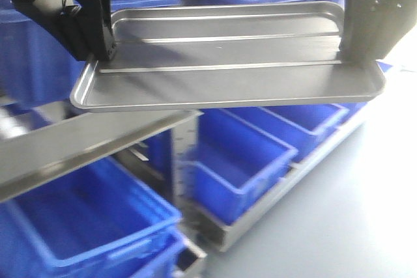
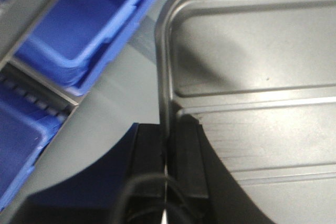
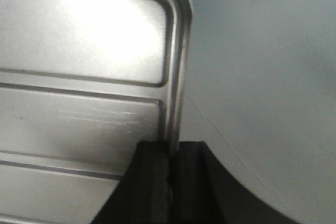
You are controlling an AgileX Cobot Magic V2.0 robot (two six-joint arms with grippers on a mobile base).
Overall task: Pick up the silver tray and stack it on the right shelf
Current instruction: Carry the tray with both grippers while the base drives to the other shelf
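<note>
At the far left of the front view, a wide steel bar (image 1: 78, 144) slopes down toward the lower left corner. A blue bin (image 1: 85, 226) sits below it. The left wrist view shows more blue bins (image 2: 89, 19) in steel framing, with a rail of small dark segments between two of them.

The left pincer (image 1: 104, 53) is closed on the left short rim of the silver tray (image 1: 228, 76). From the left wrist, its black fingers (image 2: 149, 161) press from either side of the raised rim, one outside the tray (image 2: 252, 51) and one inside, with the left pincer (image 2: 168, 156) gripping the rim partway along that edge.

The tray hangs in the air, roughly level and bottom side down. Its two long ridges run from one pincer to the other. Its near left corner lies over the steel bar in the front view; whether the two touch cannot be told. Under the tray's middle and right part stand further blue bins (image 1: 247, 154) in a low steel frame, well below it.

At the right, the right pincer (image 1: 352, 47) is clamped on the opposite short rim. The right wrist view shows the right pincer (image 3: 172, 161) pinching that rim of the tray (image 3: 79, 40), below the rounded corner. A pale grey surface (image 3: 262, 77) lies beyond and also fills the lower right of the front view.
</note>
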